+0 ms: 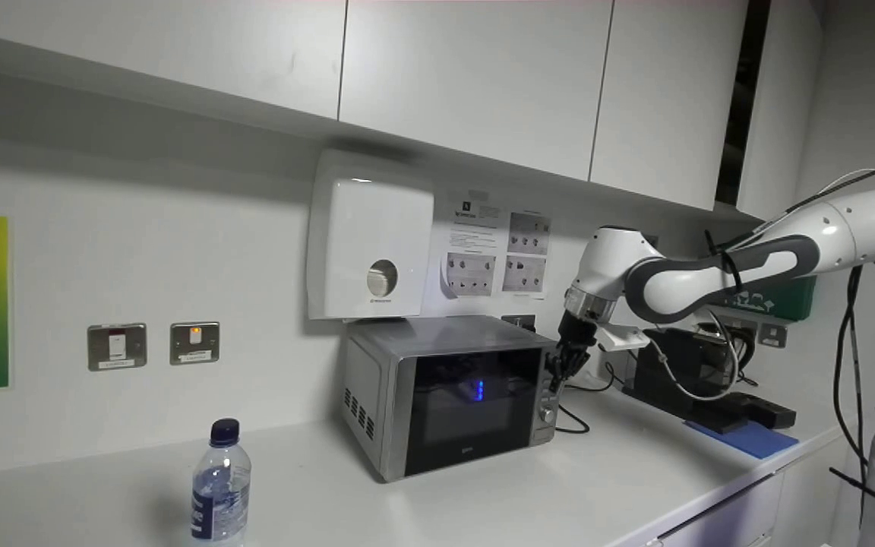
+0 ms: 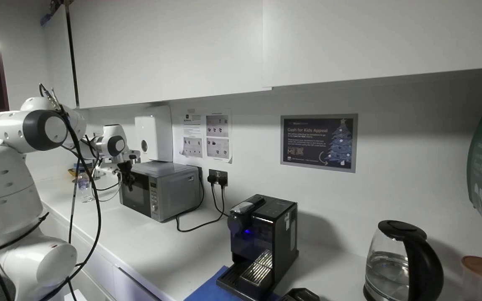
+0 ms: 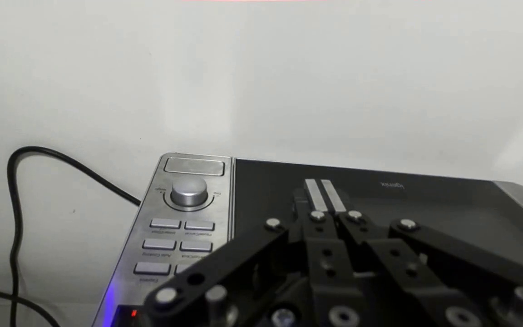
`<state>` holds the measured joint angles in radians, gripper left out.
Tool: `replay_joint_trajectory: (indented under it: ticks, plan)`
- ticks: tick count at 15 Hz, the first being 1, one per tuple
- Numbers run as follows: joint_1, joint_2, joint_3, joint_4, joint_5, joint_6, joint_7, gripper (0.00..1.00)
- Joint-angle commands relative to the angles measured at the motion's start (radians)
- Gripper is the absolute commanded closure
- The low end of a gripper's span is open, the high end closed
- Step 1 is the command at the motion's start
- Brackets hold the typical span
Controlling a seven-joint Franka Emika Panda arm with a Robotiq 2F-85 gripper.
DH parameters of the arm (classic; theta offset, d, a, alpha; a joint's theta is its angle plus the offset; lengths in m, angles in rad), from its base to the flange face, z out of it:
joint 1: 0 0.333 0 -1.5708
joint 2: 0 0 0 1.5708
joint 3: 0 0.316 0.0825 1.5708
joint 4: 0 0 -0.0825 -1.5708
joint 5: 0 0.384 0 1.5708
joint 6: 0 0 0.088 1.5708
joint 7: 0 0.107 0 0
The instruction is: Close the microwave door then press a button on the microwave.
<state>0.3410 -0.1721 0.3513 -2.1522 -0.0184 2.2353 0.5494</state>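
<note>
The silver-grey microwave [image 1: 445, 334] stands on the counter and shows in both exterior views [image 2: 178, 190]. Its dark glass microwave door [image 1: 460, 437] looks closed, flush with the control strip in the wrist view [image 3: 434, 209]. The control strip carries a round knob [image 3: 189, 191], several buttons [image 3: 165, 223] and a wide plate [image 3: 194, 166]. My gripper [image 3: 324, 194] is shut and empty, its fingertips together in front of the door beside the strip. It also shows in both exterior views [image 1: 557, 372] [image 2: 129, 184]. Some buttons and most of the display are hidden behind the gripper. I cannot tell whether the fingertips touch the front.
A white dispenser [image 1: 369, 228] hangs above the microwave. A water bottle [image 1: 222, 486] stands on the counter beyond its hinge side. A coffee machine [image 2: 285, 234] on a blue mat and a kettle [image 2: 387, 267] stand on its other side. Cables [image 2: 199, 228] run behind. Cupboards [image 1: 475, 76] overhang.
</note>
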Motion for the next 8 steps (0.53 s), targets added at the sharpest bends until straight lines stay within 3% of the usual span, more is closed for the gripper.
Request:
replay_joint_trajectory:
  ticks: [1, 8]
  plan:
    - [-0.006, -0.062, 0.013, -0.019, 0.047, -0.054, -0.029, 1.0]
    - [-0.004, -0.153, 0.026, -0.065, 0.093, -0.127, -0.022, 1.0]
